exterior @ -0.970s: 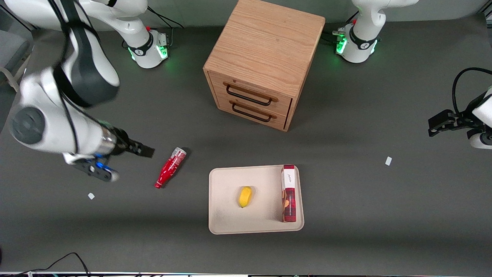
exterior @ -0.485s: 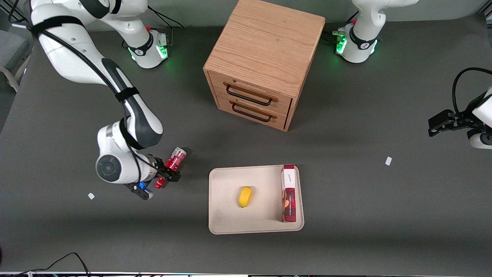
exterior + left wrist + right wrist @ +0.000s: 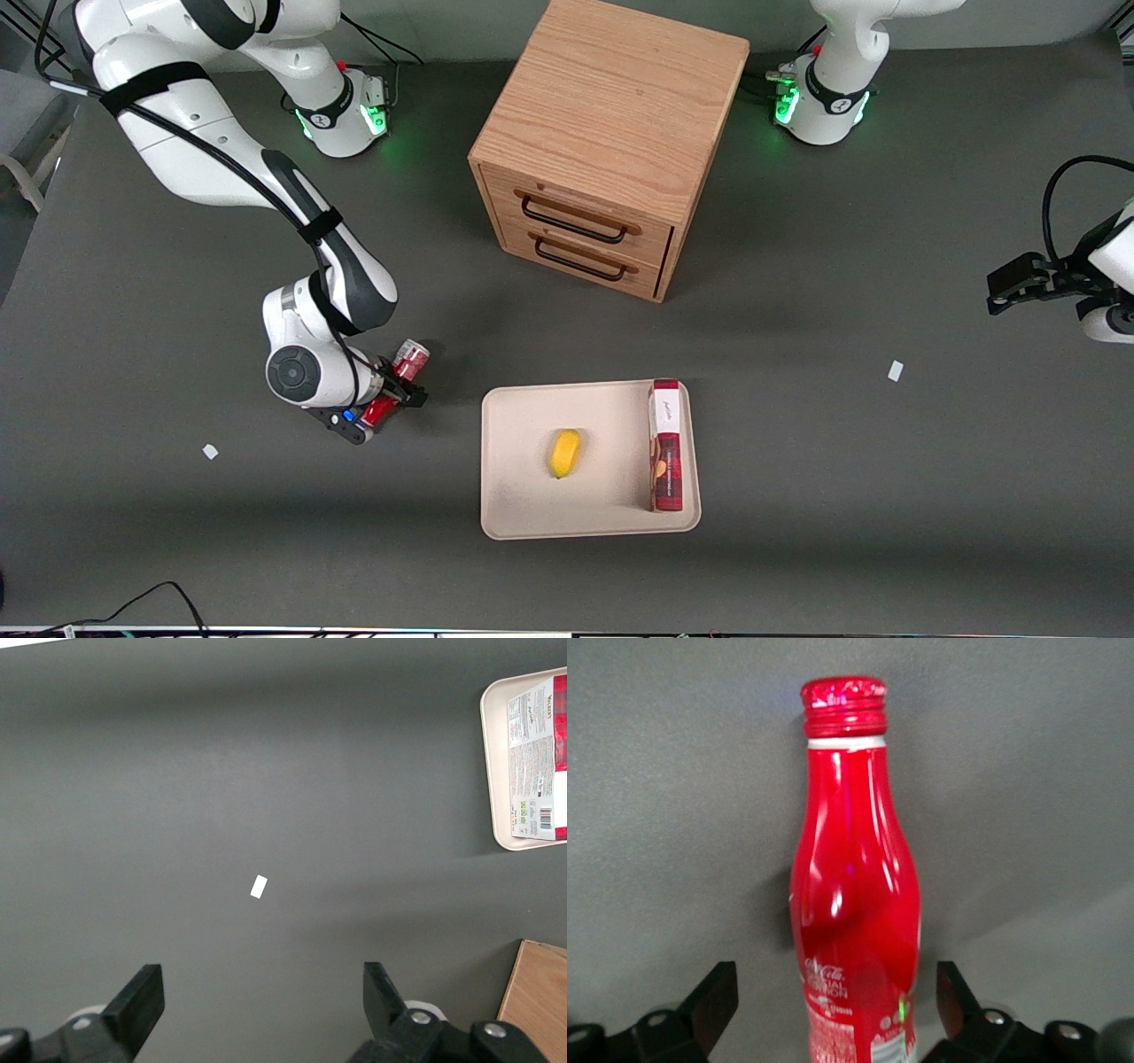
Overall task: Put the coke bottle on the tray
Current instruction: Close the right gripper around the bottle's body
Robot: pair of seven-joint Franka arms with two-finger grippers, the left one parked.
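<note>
The coke bottle lies on its side on the dark table, beside the tray toward the working arm's end. Up close, the coke bottle is glossy red with a red cap and white script. My right gripper is low over the bottle's middle. It is open: in the wrist view the gripper has one black finger on each side of the bottle's body, with a gap showing at both. The beige tray lies flat on the table.
On the tray are a yellow fruit and a tall red snack box, lying along the edge toward the parked arm. A wooden two-drawer cabinet stands farther from the front camera. Small white scraps lie on the table.
The right arm has come down over the bottle, so the open fingers now straddle it. The bottle has not moved.
</note>
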